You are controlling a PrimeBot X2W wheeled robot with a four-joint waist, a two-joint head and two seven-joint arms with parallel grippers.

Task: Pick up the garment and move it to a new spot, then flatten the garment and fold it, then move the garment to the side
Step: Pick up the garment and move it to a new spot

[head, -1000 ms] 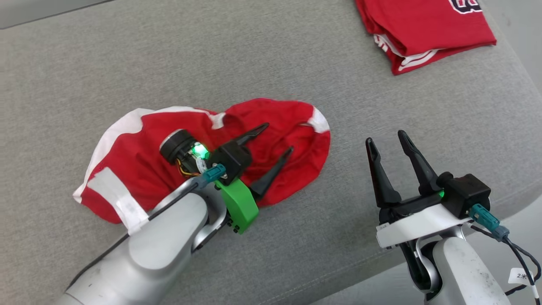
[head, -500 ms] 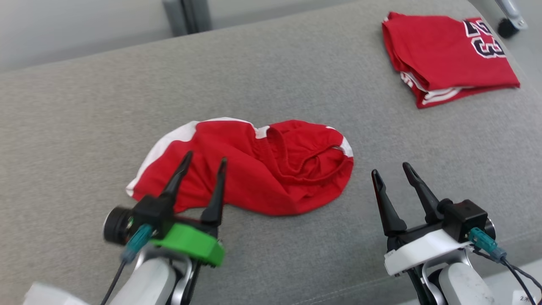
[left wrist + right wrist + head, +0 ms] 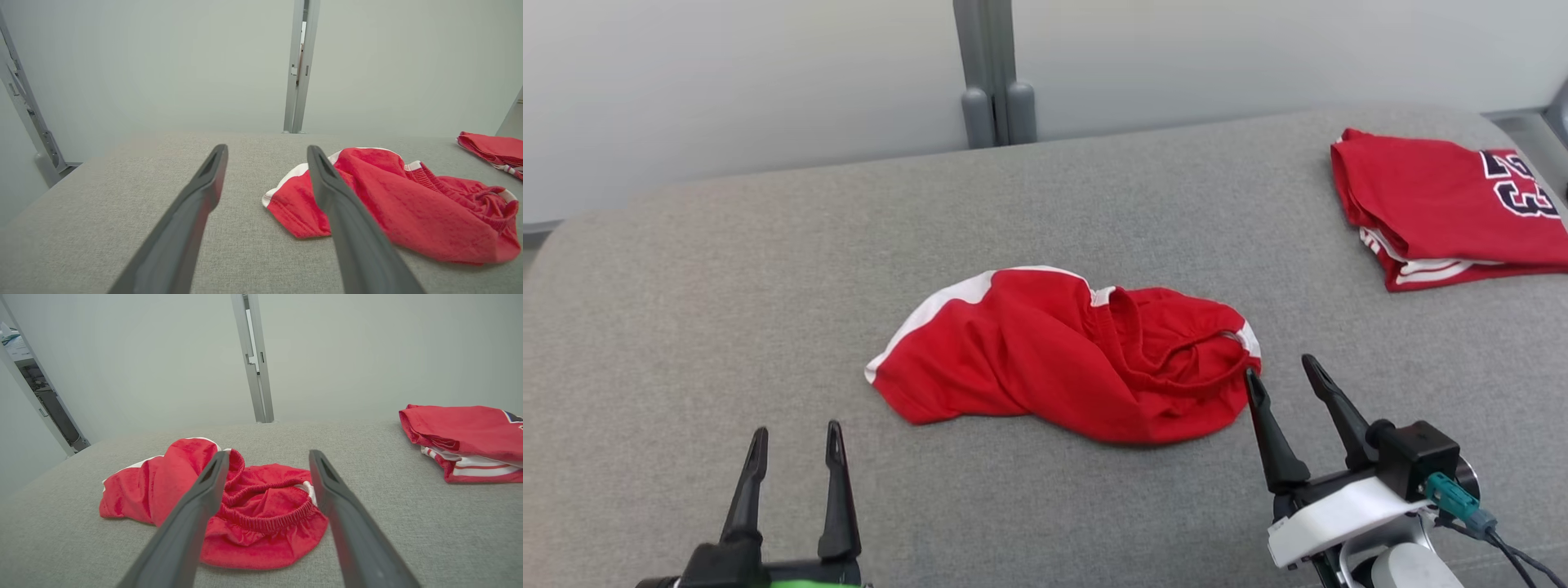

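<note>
The red garment (image 3: 1062,351) with white trim is lying crumpled near the middle of the grey upholstered surface (image 3: 768,286), its elastic waistband bunching toward the robot's right. The left gripper (image 3: 796,430) is hovering near the front edge, apart from the garment and off to its left, fingers standing spread with nothing between them. The right gripper (image 3: 1281,369) is sitting just beside the garment's waistband end, fingers likewise spread and empty; whether a tip is touching the cloth I cannot tell. A folded red jersey (image 3: 1429,204) with dark numerals is resting at the far right, well apart from the garment
</note>
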